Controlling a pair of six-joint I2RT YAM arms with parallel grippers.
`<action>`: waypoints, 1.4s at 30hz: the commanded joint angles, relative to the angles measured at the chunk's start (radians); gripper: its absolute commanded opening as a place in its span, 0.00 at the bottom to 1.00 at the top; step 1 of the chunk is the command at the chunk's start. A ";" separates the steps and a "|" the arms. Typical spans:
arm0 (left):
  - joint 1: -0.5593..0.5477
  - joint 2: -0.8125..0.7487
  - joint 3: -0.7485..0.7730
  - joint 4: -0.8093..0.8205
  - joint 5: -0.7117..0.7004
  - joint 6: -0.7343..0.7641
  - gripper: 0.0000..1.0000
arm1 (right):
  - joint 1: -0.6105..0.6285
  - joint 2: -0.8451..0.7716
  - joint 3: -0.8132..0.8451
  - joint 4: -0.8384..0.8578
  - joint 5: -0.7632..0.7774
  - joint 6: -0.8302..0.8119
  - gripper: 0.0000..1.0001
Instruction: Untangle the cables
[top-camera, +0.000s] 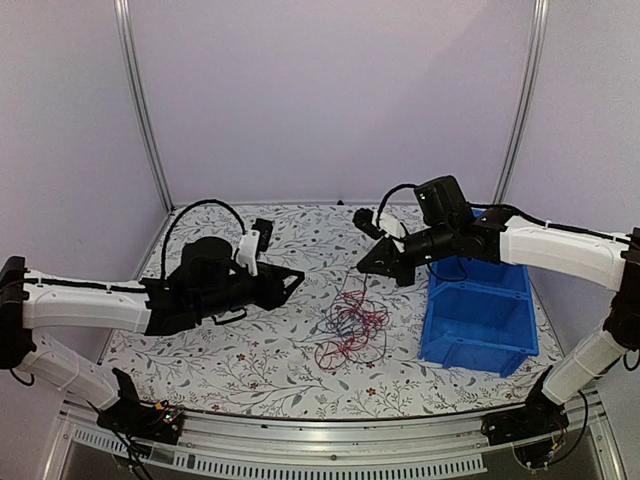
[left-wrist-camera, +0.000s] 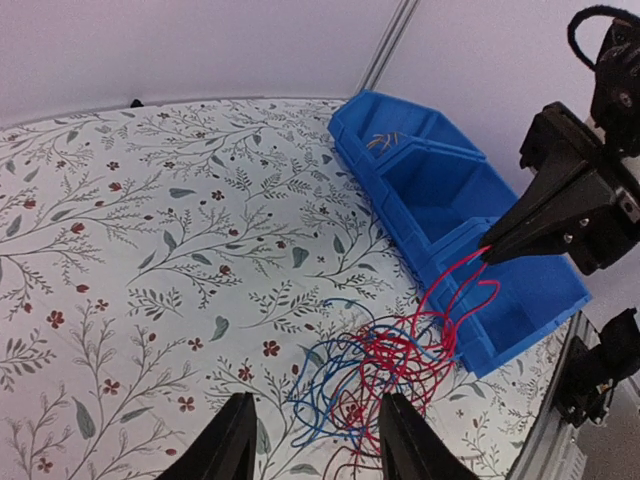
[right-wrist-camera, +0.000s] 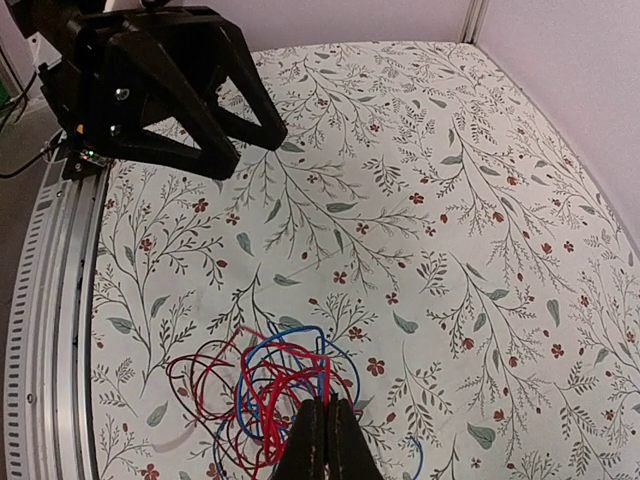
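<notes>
Cables lie clumped on the floral table beside a blue bin. The right gripper pinches red strands above them. The left gripper hangs spread apart, empty.

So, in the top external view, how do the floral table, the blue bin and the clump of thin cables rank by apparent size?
1. table
2. blue bin
3. cables, clearly smaller than the bin

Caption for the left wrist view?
Right end effector pinches the cables beside the blue bin; left end effector open below.
</notes>
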 joint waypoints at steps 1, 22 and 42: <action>-0.024 0.142 0.151 -0.017 0.170 -0.080 0.41 | -0.004 -0.026 -0.015 0.057 0.004 0.013 0.00; -0.017 0.336 0.335 -0.324 0.176 -0.427 0.44 | -0.001 -0.034 -0.052 0.091 0.014 0.015 0.00; 0.016 0.047 0.465 -0.468 -0.204 -0.124 0.00 | -0.001 0.086 -0.065 0.087 0.026 0.002 0.00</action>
